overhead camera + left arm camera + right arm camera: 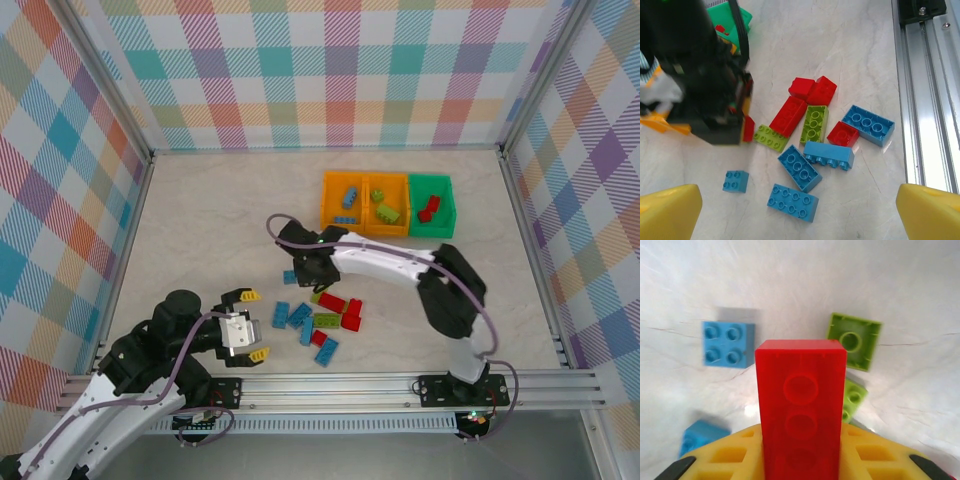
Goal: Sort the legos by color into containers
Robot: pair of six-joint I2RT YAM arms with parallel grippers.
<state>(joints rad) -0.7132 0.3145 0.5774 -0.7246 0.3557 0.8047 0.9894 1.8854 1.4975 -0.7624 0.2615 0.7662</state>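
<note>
Legos (325, 322) lie mostly in a loose heap on the pale marbled table (200, 220), near the front edge and between the two arms: blue, lime green and red bricks mixed, several touching. One small blue square brick (736, 181) sits a little apart from the heap. Three bins stand side by side toward the back right, walls touching. The left orange bin (326, 200) holds blue bricks, the middle orange bin (386, 177) holds lime green ones, and the green bin (430, 180) holds red ones. The right arm reaches across to the left, with the right gripper (310, 272) at the far edge of the heap and pointing down. It is clamped on a red brick (801, 405), which stands lengthwise between the yellow fingers (730, 455) with its hollow underside toward the wrist camera. That brick is clear of the table. Past it on the table are a blue four-stud brick (727, 344) and an upturned lime brick (854, 341), well apart from each other, plus another lime piece (854, 399) close beside the held brick. The left gripper (252, 325) hangs just left of the heap, released, jaws spread wide and nothing between them. Its yellow fingertips (667, 212) show at the bottom corners of the left wrist view, with the heap beyond them.
</note>
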